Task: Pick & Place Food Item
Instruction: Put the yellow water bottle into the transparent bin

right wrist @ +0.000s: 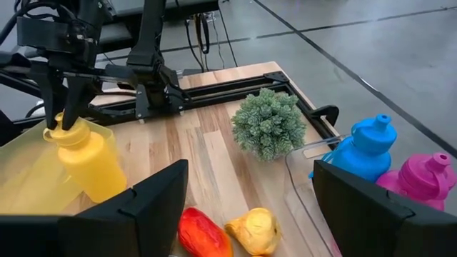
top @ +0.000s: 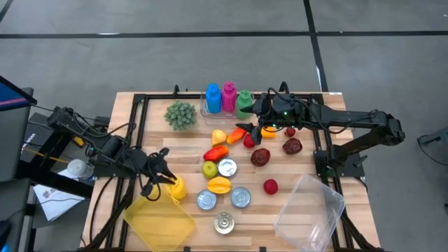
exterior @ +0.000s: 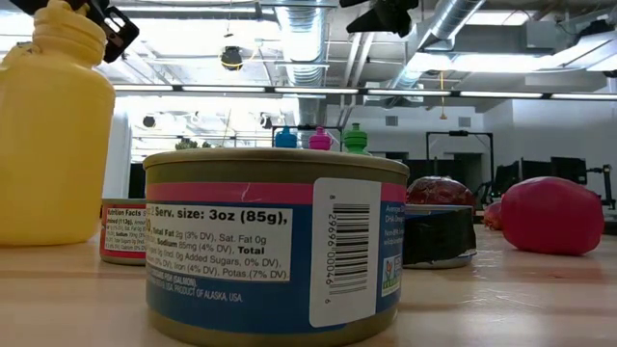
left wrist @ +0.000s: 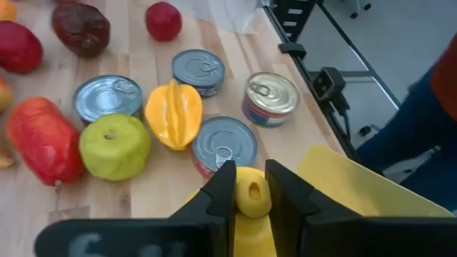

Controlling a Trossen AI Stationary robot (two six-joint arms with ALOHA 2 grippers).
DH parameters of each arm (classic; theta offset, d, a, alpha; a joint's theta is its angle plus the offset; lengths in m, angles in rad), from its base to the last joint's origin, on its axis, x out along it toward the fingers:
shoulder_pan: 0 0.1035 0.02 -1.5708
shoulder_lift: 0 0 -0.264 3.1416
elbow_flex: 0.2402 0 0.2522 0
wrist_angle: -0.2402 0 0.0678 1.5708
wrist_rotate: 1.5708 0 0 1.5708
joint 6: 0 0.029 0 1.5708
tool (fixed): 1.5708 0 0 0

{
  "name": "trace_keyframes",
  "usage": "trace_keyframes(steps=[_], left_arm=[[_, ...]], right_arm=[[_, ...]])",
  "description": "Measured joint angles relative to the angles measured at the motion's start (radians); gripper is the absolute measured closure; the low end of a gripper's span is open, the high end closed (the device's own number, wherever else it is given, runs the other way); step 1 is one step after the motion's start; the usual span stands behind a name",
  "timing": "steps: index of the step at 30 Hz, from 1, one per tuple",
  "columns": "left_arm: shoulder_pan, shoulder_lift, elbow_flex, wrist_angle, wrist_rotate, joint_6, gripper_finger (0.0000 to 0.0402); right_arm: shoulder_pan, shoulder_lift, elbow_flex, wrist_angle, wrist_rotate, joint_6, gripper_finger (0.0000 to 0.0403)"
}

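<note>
A pale wooden desk (top: 294, 168) with visible plank grain carries shiny metal cans (left wrist: 108, 98) with ring-pull lids, one wrapped in a glossy printed paper label (exterior: 253, 253). A smooth, matt yellow plastic bottle (right wrist: 84, 158) stands beside a translucent yellow plastic tray (top: 159, 222). A clear glossy plastic tub (top: 310, 214) sits nearby, and the matt black fingers (left wrist: 220, 199) look like hard plastic.

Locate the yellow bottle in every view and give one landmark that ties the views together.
High view: yellow bottle lower left, beside the yellow tray.
Low view: far left, large.
Left wrist view: bottom centre, cap between the left hand's fingers.
Right wrist view: left side, standing.
Shared landmark: the left hand on the bottle's cap.
</note>
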Motion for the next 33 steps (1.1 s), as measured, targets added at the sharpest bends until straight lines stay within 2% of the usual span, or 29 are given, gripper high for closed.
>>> trace_keyframes(steps=[7,12,14,22,29,33], left_arm=[[0.019,0.004,-0.004,0.036,-0.151,-0.014,0.0362],[0.074,0.003,-0.004,0.131,-0.314,-0.012,0.0360],[0.110,0.004,-0.004,0.162,-0.344,-0.008,0.0361],[0.293,0.030,0.032,0.211,-0.359,-0.006,0.0361],[0.429,0.192,0.189,0.208,-0.358,0.093,0.0360],[0.498,0.309,0.296,0.209,-0.356,0.100,0.0361]], right_arm=[[0.003,-0.003,0.000,-0.001,0.000,0.017,0.0112],[0.003,-0.038,0.001,0.000,0.000,0.033,0.0112],[0.003,-0.063,0.001,-0.002,0.000,0.034,0.0112],[0.003,-0.197,0.001,-0.021,0.000,0.036,0.0112],[0.003,-0.274,0.002,-0.066,0.000,0.042,0.0112],[0.003,-0.285,0.002,-0.075,0.000,0.045,0.0112]])
